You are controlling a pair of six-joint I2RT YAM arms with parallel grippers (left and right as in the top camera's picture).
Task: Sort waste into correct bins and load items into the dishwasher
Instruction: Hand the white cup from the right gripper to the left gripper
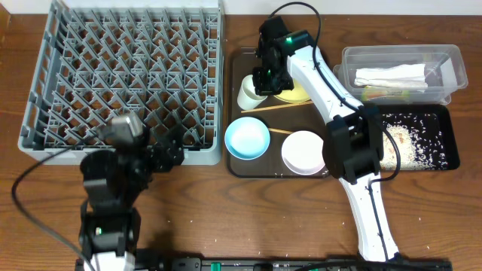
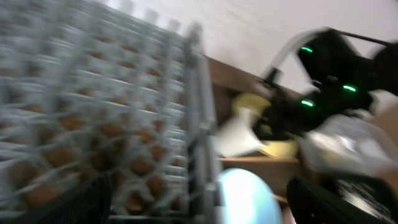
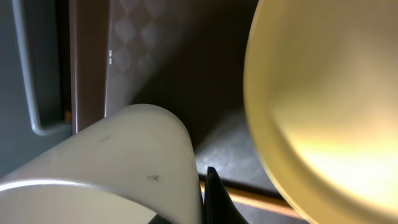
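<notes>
Presently the small white cup (image 1: 248, 95), at the upper left of the dark brown serving tray (image 1: 239, 62), is seemingly pinched by its wall in the clenched right gripper (image 1: 263, 81). The large grey pegged plastic dish rack (image 1: 124, 75) is found to the cup's left, nearer the wide-open left gripper (image 1: 167, 153).

wooden table (image 1: 437, 218), grey dish rack (image 1: 120, 68), brown serving tray (image 1: 241, 64), clear tub (image 1: 452, 56), black tray (image 1: 449, 139)

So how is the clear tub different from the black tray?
The tub is clear and deep; the tray is black and shallow. The tub holds a napkin and wrapper; the tray holds rice scraps. Both are rectangular and sit side by side.
</notes>
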